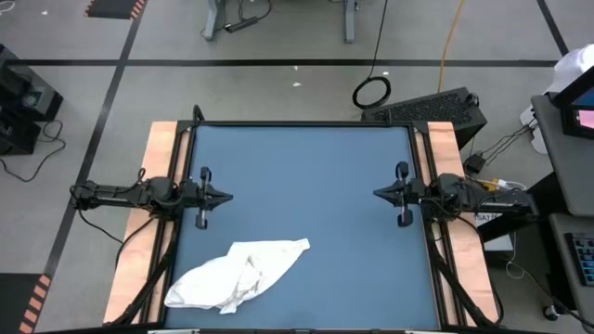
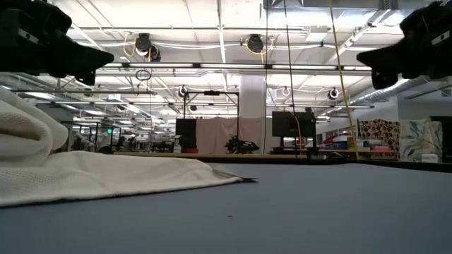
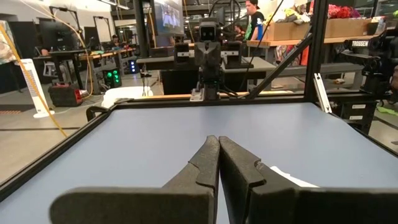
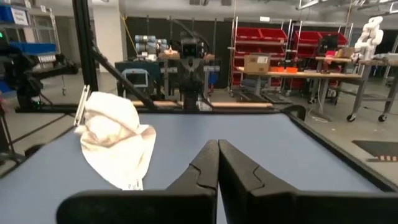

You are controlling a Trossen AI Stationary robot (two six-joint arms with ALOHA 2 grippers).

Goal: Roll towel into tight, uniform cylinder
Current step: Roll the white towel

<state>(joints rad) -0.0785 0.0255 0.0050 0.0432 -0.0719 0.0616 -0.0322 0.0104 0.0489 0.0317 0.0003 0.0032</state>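
Workshop hall, blue tabletop (image 1: 306,213) in black frame, concrete floor around.
The towel (image 1: 237,276) lies crumpled, unrolled, by the near edge toward the left; the far surface is bare. Left end effector (image 1: 225,196) and right end effector (image 1: 378,193) hover at opposite sides, both fully closed, holding nothing.
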